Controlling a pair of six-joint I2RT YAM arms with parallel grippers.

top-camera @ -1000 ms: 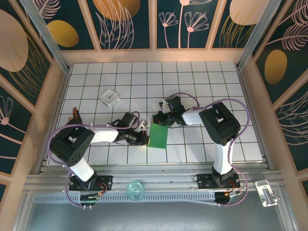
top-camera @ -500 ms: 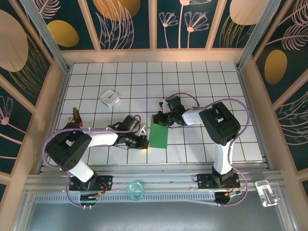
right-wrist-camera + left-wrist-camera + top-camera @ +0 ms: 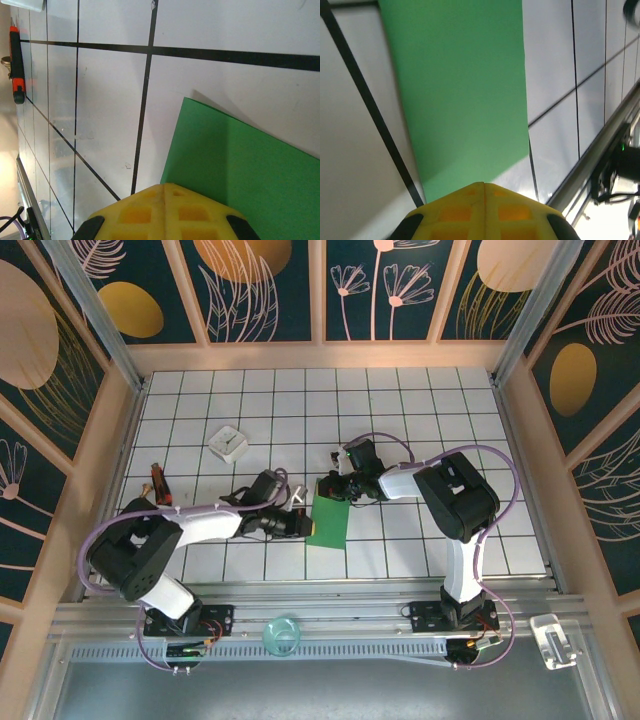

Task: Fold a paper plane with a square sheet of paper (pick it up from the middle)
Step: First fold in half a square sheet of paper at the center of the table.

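Left fingers (image 3: pixel 301 523): shut, yellow tips (image 3: pixel 484 192) pressed pad to pad with only a seam between. Nothing shows between them.
Right fingers (image 3: pixel 329 490): likewise shut, yellow waffle-moulded tips (image 3: pixel 164 192) meeting in a seam.

Paper (image 3: pixel 328 520): bright green, thin, matte and smooth. It is a plain rectangle lying flat on the table (image 3: pixel 400 410), between the two sets of fingers.
- Top view: the left tips stand at its left edge, the right tips at its far end.
- Left wrist view: the sheet (image 3: pixel 460 90) runs straight ahead of the tips, its near edge reaching them. Whether they press it cannot be told.
- Right wrist view: a sharp corner of the sheet (image 3: pixel 240 170) lies ahead and to the right of the tips, casting a thin shadow along its far edge.

Table: glossy white square tiles with dark grout lines.

Clock (image 3: pixel 229 444): small, white, square, well beyond the left fingers.

Tool (image 3: pixel 157 480): slim, orange and black, far left of the left fingers. It is also seen in the right wrist view (image 3: pixel 16 65).
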